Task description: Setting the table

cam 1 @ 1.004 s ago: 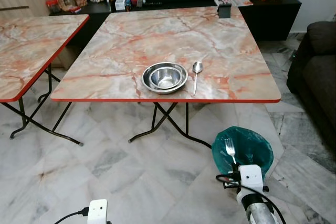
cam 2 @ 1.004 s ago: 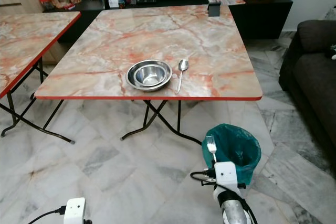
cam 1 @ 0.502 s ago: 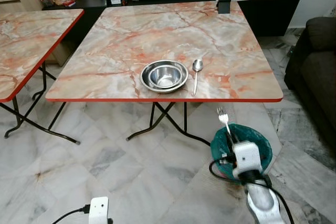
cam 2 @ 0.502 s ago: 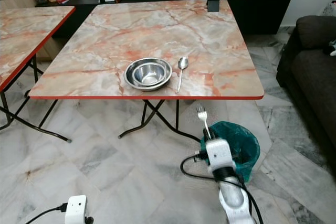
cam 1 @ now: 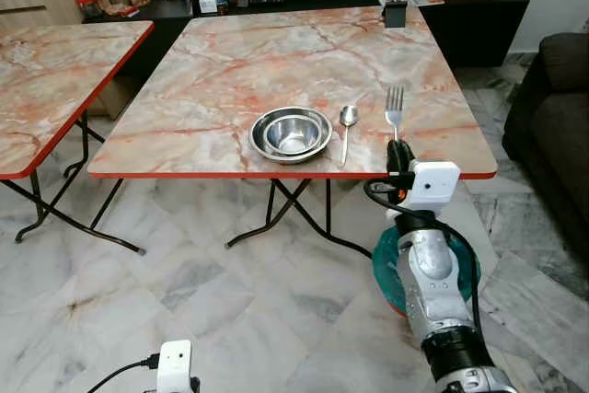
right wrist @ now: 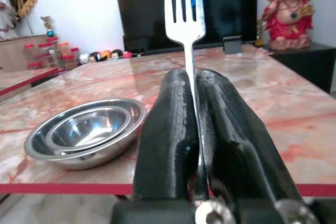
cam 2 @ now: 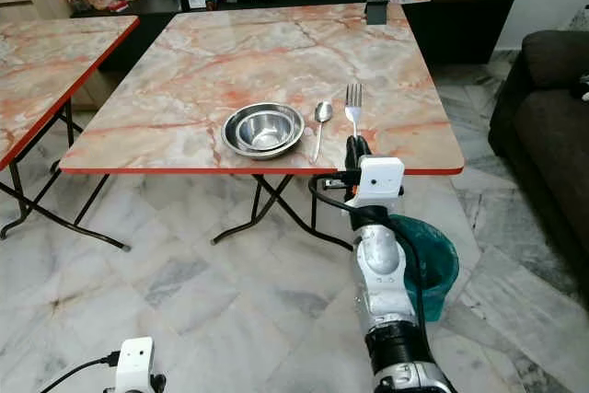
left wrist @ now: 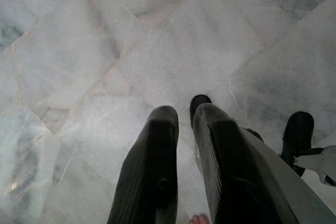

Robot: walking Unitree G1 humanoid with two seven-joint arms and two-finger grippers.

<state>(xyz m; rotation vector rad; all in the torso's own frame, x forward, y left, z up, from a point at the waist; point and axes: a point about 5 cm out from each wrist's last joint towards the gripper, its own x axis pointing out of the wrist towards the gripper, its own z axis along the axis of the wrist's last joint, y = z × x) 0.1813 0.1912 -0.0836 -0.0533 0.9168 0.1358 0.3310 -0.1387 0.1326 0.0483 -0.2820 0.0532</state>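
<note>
Right wrist view looks straight up the fork (right wrist: 185,9): its long axis runs out in line with the 2 black fingers (right wrist: 168,129), tines pointing away toward the far side of the table, and the handle sits clamped between those fingers, so most of it is hidden. From the head views the right gripper (cam 1: 396,156) is raised at the near edge of the marble table (cam 1: 276,52), with the fork held nearly level over the table, just to the right of the spoon (cam 1: 346,128). The spoon lies flat, bowl end away from the robot, beside 2 steel bowls (cam 1: 291,133) nested one inside the other. Behind the right arm a green bin (cam 1: 465,269) is partly covered. The left gripper (left wrist: 181,129) hangs low over the marble floor (left wrist: 79,51), its 2 fingers close together with a thin gap and nothing between them; its lower part is cut off.
</note>
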